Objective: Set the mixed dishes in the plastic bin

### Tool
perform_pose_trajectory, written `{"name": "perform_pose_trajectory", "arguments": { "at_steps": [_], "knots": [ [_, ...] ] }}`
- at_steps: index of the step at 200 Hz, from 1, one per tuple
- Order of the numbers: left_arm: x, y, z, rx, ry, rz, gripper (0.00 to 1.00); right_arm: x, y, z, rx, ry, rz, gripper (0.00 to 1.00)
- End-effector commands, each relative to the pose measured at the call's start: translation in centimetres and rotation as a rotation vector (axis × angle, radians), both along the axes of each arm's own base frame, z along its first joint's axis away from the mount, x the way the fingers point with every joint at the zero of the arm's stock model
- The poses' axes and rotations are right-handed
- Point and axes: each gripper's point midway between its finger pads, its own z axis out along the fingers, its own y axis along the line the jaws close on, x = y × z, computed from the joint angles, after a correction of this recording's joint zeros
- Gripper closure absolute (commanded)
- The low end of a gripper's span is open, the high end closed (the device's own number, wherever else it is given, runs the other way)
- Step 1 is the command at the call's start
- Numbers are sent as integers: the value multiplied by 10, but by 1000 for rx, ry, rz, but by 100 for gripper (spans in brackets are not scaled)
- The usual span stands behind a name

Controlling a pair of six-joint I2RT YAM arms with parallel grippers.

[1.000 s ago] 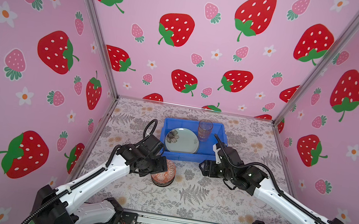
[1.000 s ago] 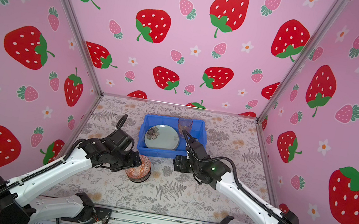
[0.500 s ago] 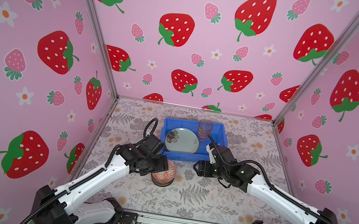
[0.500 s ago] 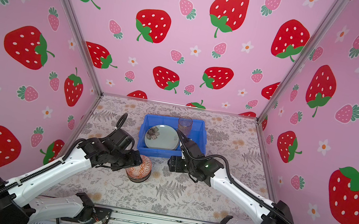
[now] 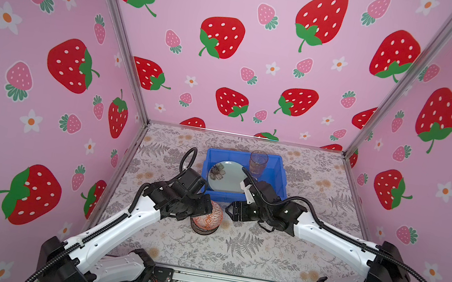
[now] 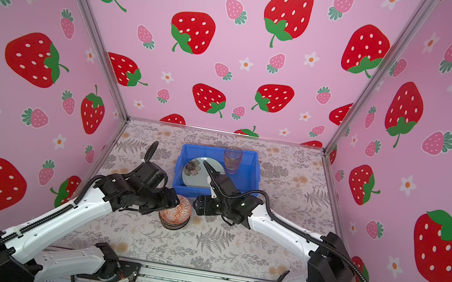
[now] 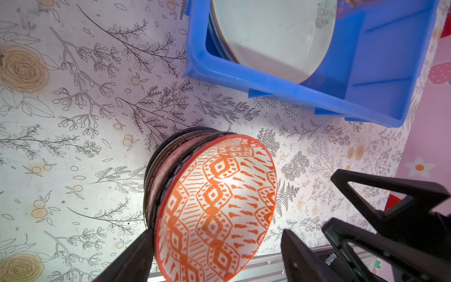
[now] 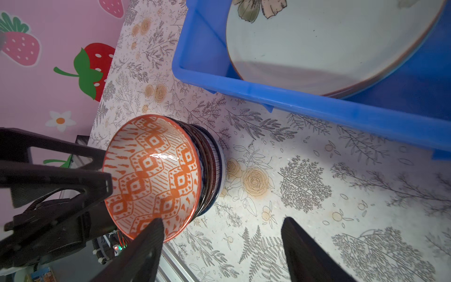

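Note:
A stack of small bowls stands on the floral mat in front of the blue plastic bin, with an orange patterned bowl on top. My left gripper is open and straddles the orange bowl, one finger against its side. My right gripper is open just right of the stack, holding nothing. In the bin lie a pale green flower plate and an upright clear tumbler.
The bin's near rim lies a short way behind the bowl stack. The edge of another plate shows under the green one. Pink strawberry walls close in the mat on three sides, and a metal rail runs along the front.
My right gripper has moved left from the bin's front edge to beside the bowl stack. The left gripper has stayed over the orange bowl.

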Motion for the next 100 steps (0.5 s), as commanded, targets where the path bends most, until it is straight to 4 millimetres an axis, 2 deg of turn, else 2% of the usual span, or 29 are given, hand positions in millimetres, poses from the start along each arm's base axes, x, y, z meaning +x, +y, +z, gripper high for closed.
{"name": "perform_pose_trajectory", "arguments": {
  "at_steps": [1, 59, 100],
  "knots": [
    [6, -6, 20, -42, -43, 6, 17, -6, 17, 6, 59, 23, 21, 22],
    [7, -7, 26, -53, -56, 11, 16, -13, 30, -3, 72, 57, 41, 22],
    [5, -4, 30, -56, -67, 18, 16, -14, 36, -6, 77, 70, 53, 27]
  ]
}}
